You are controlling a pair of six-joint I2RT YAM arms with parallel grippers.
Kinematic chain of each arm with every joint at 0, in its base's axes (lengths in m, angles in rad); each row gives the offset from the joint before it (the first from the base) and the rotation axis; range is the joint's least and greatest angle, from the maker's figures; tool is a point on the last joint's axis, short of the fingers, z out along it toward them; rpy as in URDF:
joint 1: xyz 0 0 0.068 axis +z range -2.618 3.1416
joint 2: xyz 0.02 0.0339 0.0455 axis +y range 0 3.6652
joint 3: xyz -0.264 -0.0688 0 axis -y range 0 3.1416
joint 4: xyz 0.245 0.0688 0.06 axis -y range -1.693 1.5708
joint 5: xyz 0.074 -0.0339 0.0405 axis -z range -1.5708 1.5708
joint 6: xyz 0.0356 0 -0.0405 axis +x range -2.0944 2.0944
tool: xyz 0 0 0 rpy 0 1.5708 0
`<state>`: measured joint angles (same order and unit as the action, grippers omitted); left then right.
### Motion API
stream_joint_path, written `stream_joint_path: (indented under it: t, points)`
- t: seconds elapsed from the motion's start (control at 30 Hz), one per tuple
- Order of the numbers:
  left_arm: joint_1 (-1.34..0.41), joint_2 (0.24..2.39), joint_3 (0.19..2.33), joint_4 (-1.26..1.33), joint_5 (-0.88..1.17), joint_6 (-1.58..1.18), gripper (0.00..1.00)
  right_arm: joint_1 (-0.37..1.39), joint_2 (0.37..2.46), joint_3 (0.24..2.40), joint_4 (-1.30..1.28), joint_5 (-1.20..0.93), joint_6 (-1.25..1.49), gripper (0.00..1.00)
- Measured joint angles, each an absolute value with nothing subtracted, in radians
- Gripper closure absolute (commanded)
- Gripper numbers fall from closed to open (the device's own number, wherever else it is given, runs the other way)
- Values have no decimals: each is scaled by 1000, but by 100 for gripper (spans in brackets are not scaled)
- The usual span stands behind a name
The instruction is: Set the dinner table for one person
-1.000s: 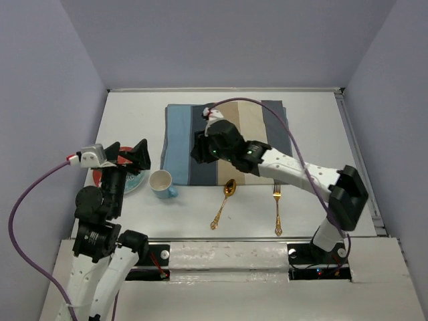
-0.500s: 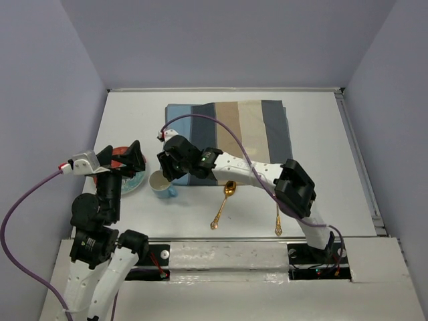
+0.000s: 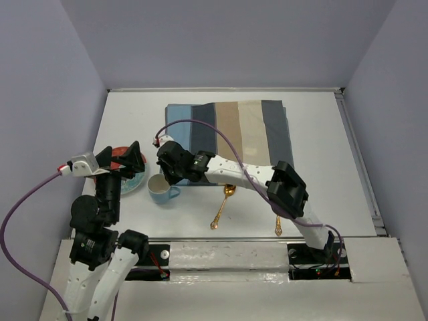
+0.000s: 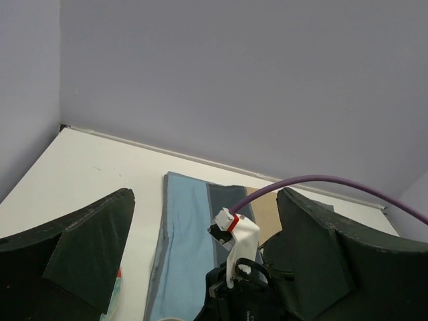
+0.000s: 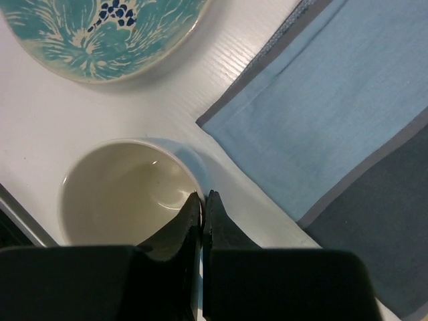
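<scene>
Lavender walls (image 3: pixel 221 40) enclose the flat white dinner table (image 3: pixel 321 147), with a blue, grey and tan striped cloth placemat (image 3: pixel 247 127) near its far edge. The right gripper (image 5: pixel 202 197) pinches the rim of the light blue ceramic cup (image 5: pixel 114 200); the left gripper (image 4: pixel 204 234) gapes wide.

Glossy glazed cup (image 5: pixel 114 194) — matt woven cloth placemat (image 5: pixel 334 100); dinner table (image 5: pixel 40 127) matt, faintly grained; spoon (image 3: pixel 222 207) shiny gold metal.

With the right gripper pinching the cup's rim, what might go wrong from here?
The right gripper pinches only a thin rim section of the cup; lifted, it may tilt or slip.
The plate sits close beside; a swinging cup might knock it.
Dragging could catch the placemat corner.
</scene>
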<state>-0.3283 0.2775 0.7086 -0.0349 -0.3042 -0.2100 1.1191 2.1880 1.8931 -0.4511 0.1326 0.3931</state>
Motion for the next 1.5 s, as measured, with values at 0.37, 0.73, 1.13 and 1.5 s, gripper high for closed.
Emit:
stream_joint_path:
  t: [0.37,0.73,1.13,1.5]
  points:
    - [-340,277,700,-42,-307,-210,1,1068,2061,1903,-459,267,373,100]
    - [-373,280,700,-42,-300,-210,1,397,1799,1816,-335,426,313,100]
    - [-379,332,700,-42,-280,-211,1,151,2085,1903,-385,280,310,100]
    - [-379,359,699,-42,-263,-211,1,131,2168,1953,-393,209,337,100]
